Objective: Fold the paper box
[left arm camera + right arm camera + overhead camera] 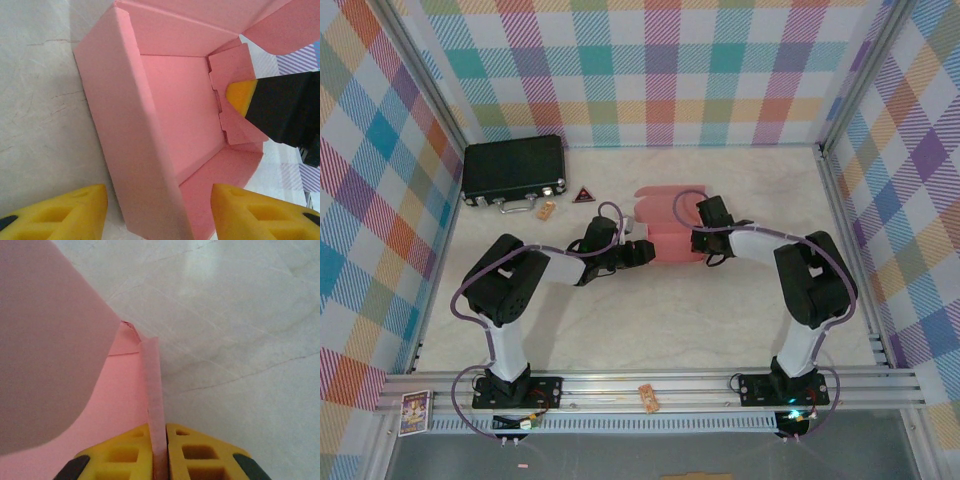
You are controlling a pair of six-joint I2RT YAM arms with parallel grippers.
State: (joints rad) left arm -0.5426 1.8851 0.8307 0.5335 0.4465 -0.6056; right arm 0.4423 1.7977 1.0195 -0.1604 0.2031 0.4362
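The salmon-pink paper box lies partly folded at the table's middle, between the two arms. My left gripper is open at the box's left end, its yellow fingers straddling the raised side wall without touching it. In the left wrist view the right arm's yellow fingertip presses on the notched wall at the far end. My right gripper is shut on that thin upright wall of the paper box, edge on. A curved pink flap looms blurred at the left of the right wrist view.
A black hard case with metal latches sits at the back left, with a small tan block and a dark red triangle beside it. Plaid walls enclose the table. A tan piece rests on the front rail.
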